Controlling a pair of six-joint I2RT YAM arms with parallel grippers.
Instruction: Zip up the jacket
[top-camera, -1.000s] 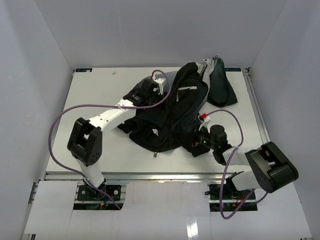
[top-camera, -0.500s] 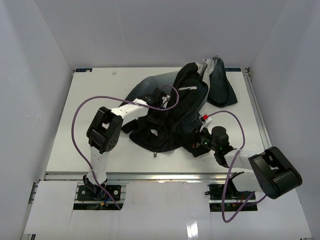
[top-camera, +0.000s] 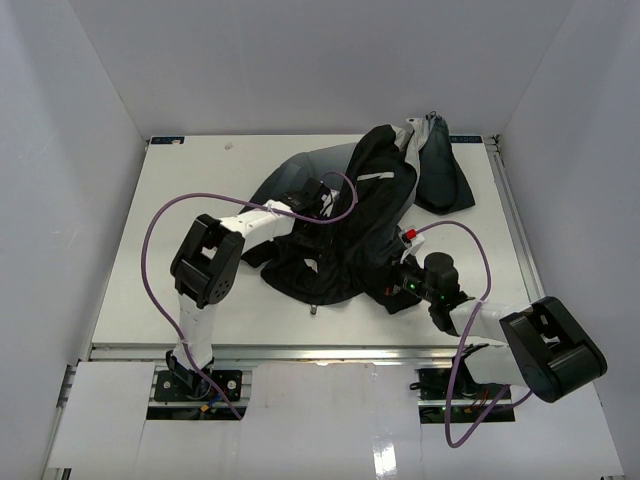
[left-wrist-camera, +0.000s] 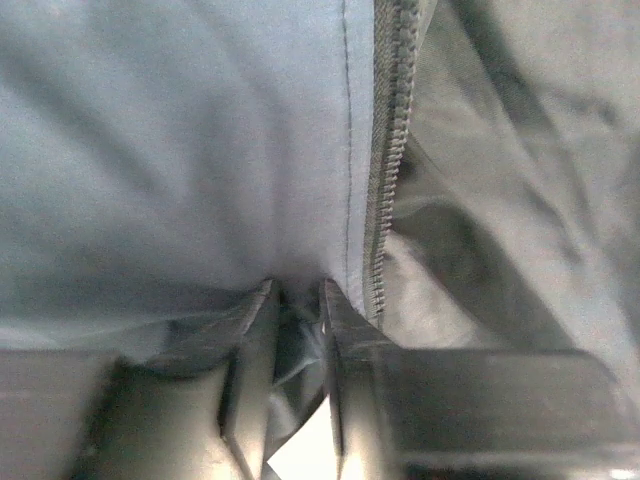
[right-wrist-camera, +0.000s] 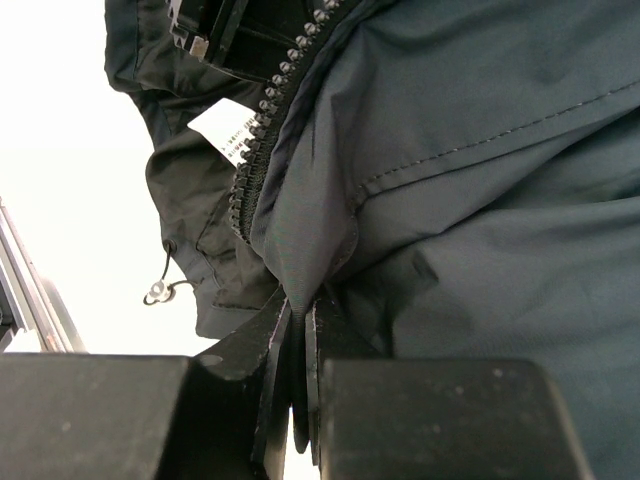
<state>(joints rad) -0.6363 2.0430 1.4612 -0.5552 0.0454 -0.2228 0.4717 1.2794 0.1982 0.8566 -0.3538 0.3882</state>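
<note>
The dark jacket lies crumpled at the middle of the white table, one part trailing to the back right. My left gripper rests on its upper left part. In the left wrist view the left gripper pinches a fold of grey fabric just left of a zipper row. My right gripper sits at the jacket's near right hem. Seen from the right wrist, the right gripper is shut on a fabric fold beside the zipper teeth.
A white label and a drawcord toggle show near the hem. Purple cables loop over both arms. White walls enclose the table on three sides, and a metal rail runs along the near edge.
My left arm has lowered its gripper onto the jacket. Its jaws closed onto the fabric. The right gripper has kept its hold and barely moved.
</note>
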